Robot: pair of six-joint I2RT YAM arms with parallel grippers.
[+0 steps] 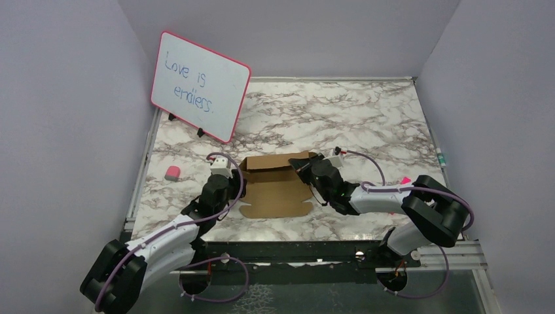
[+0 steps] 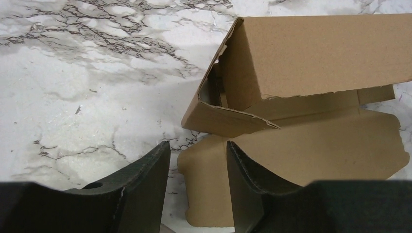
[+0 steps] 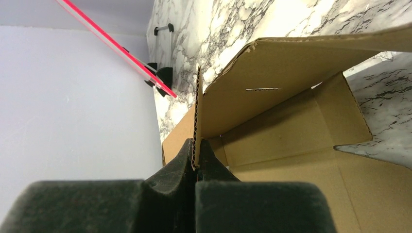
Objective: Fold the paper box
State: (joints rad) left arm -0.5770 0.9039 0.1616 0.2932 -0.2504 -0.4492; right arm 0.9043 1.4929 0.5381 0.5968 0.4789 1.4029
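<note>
We see a brown corrugated-cardboard paper box, half folded, in the middle of the white marble-patterned table, between the two arms. Its near panel lies flat on the table. Its far part is raised into walls, with a long panel tilted over them in the left wrist view.

The left gripper is at the box's left side. In its wrist view the two black fingers are spread apart, and the left gripper is just short of the box's torn left corner. The rounded edge of the flat panel shows in the gap. We can't tell if a finger touches the cardboard.

The right gripper is at the box's far right corner. In its wrist view the right gripper is closed, and its fingers pinch the cut edge of an upright flap that carries a thin slit. The corrugated edge runs straight up from between the pads.

A pink-framed whiteboard with blue handwriting stands on small black feet at the far left. A small pink block lies on the table left of the left gripper, well apart from the box.
</note>
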